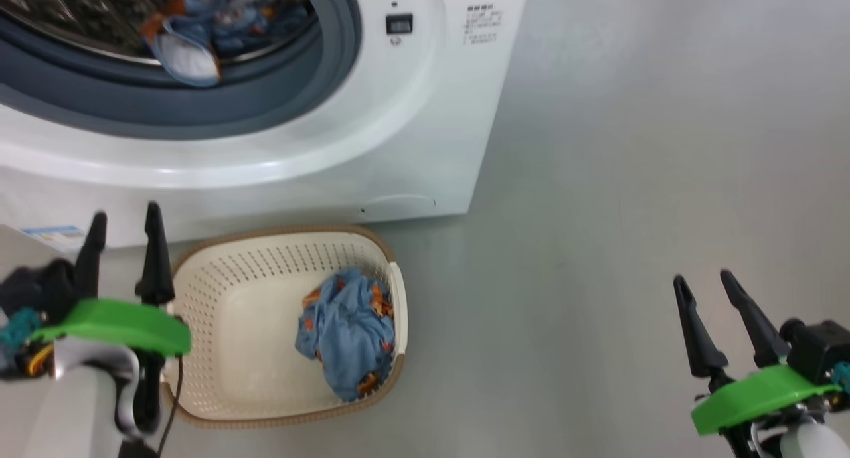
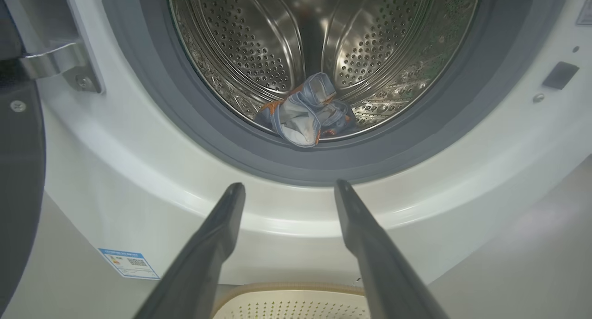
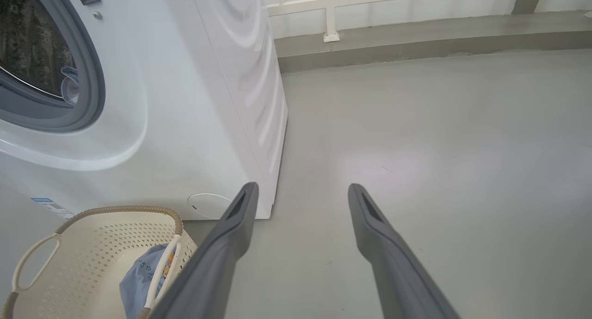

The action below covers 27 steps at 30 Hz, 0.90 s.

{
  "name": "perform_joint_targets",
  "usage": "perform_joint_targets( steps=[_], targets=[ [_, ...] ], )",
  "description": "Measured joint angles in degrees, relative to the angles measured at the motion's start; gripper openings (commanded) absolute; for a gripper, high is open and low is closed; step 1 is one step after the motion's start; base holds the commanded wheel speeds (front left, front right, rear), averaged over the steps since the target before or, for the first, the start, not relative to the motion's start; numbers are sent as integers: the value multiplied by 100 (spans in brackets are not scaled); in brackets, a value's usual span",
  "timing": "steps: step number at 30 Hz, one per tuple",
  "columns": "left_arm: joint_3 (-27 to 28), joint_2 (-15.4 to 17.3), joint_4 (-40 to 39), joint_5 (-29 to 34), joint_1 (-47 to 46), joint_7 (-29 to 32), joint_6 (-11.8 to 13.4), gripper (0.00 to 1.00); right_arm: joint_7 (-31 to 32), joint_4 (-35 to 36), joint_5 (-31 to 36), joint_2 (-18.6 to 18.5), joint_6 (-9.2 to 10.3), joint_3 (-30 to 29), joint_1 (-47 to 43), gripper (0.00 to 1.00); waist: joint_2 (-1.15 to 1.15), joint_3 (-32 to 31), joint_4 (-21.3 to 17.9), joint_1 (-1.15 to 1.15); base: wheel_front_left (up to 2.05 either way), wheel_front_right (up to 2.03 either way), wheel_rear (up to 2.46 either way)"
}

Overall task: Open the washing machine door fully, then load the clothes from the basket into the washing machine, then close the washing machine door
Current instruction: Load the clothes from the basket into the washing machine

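The left pincer [image 1: 126,216] stands wide open, its two dark fingers spread and empty, touching nothing. It hangs over the left end of the basket [image 1: 279,233], and in its own wrist view the fingers point at the white ring of the washing machine [image 1: 398,146], just below the mouth. The right pincer [image 1: 702,277] is spread just as wide and holds nothing. It hangs over the bare grey floor [image 1: 631,179], well apart from the basket and off to the right of the machine's corner.

The basket sits on the floor close against the machine's front, below the opening. One bundle of the clothes [image 1: 348,332], light blue with orange prints, lies crumpled against its right wall. A second bundle [image 2: 307,111], blue with cream and orange parts, rests at the front lip of the steel drum [image 2: 259,46], just inside the grey-blue gasket [image 2: 152,101].

The washing machine door [image 2: 18,171] is swung open, its dark rim at the left edge of the left wrist view beside the metal hinge [image 2: 60,62]. A blue label sticker [image 2: 129,263] sits low on the front, a round flap [image 3: 209,205] near the right corner.
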<state>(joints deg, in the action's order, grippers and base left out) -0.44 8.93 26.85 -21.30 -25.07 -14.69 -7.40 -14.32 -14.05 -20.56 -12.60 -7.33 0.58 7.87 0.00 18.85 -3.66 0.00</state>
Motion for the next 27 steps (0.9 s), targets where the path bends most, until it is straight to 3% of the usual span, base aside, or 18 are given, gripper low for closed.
perform_joint_targets(
  steps=[15, 27],
  targets=[
    [229, -63, -765, 77, 1493, 1, 0, 100, 0, -7, -79, -126, 0, -298, -955, 100, 0, -970, 96, 0, 0, 0, 0],
    [626, -188, -1448, 171, 2353, 1, 0, 100, 0, 115, -79, -140, 0, -516, -1287, 100, 0, -1135, 105, 0, 0, 0, 0]
  ],
)
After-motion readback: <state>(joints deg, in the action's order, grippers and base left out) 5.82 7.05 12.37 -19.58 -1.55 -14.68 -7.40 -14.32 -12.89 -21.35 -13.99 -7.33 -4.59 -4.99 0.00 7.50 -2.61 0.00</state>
